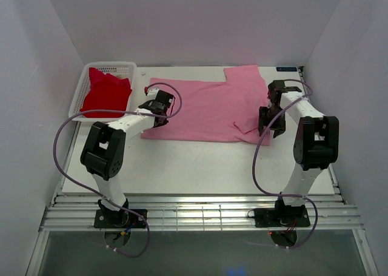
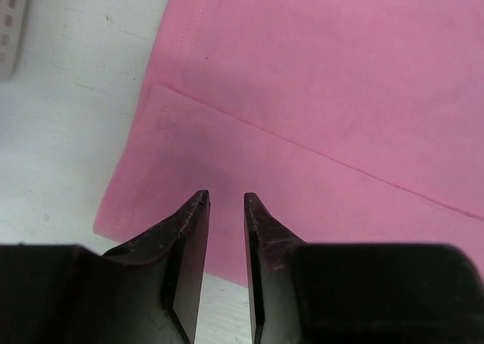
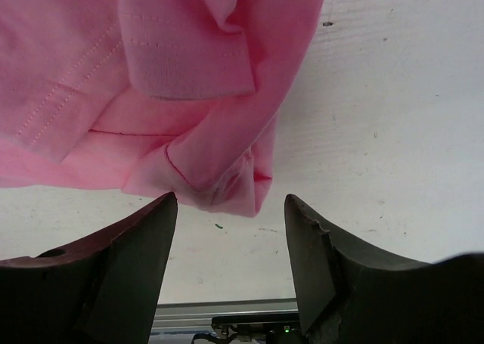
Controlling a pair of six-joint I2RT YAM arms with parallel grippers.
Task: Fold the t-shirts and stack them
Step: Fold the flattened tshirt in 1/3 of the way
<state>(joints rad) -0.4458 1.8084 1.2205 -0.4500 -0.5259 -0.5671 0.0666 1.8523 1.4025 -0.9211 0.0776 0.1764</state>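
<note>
The light pink t-shirt (image 1: 206, 109) lies spread on the table, partly folded, with one sleeve at the back right. The red t-shirt (image 1: 104, 93) lies bunched in the white mesh basket (image 1: 82, 85). My left gripper (image 1: 159, 109) hovers over the pink shirt's left edge; in the left wrist view (image 2: 225, 199) its jaws stand a narrow gap apart, empty, above a fold line in the cloth (image 2: 318, 94). My right gripper (image 1: 270, 123) is at the shirt's right side; in the right wrist view (image 3: 231, 204) it is wide open and empty, just short of a bunched pink corner (image 3: 219, 181).
The basket's rim shows at the top left of the left wrist view (image 2: 11, 26). White walls close in the table on the left, back and right. A metal rail (image 1: 194, 212) runs along the near edge by the arm bases.
</note>
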